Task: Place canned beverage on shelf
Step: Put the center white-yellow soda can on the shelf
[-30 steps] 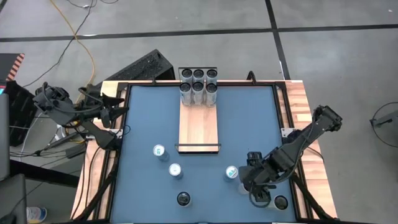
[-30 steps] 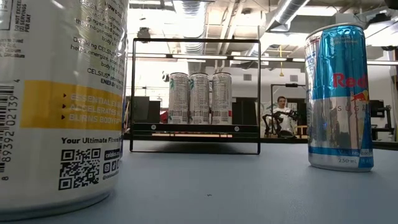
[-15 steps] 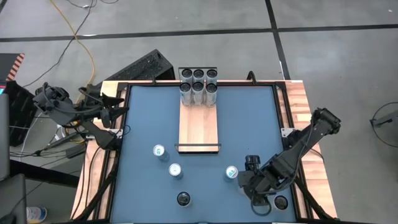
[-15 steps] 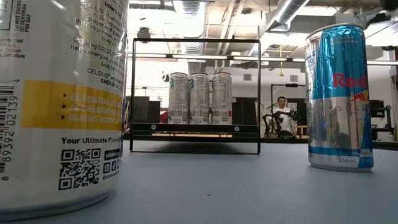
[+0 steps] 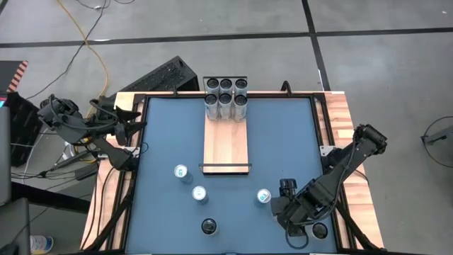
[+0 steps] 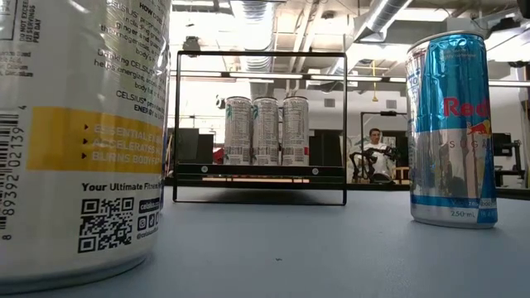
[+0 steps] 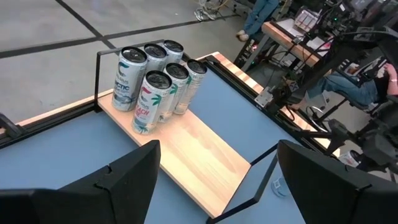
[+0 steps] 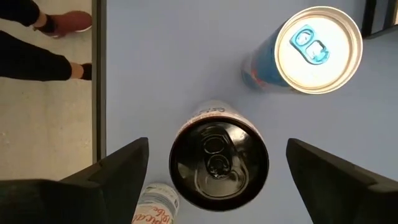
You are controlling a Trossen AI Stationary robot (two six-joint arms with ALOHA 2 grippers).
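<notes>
The light-wood shelf lies on the blue table, with black rails at its short ends. Several cans stand on its far end and also show in the left wrist view. My right gripper is open near the table's near right corner. It points down over an upright black-topped can, one finger on either side of it and apart from it. A blue-and-silver can stands beside it and also shows in the high view. My left gripper waits open at the table's left edge.
Two loose cans stand left of the shelf's near end. A black-topped can stands by the near edge and another at the near right corner. A person's feet show beyond the near edge.
My right gripper has gone a little toward the table's near edge, staying open above the black-topped can. The cans have not moved.
</notes>
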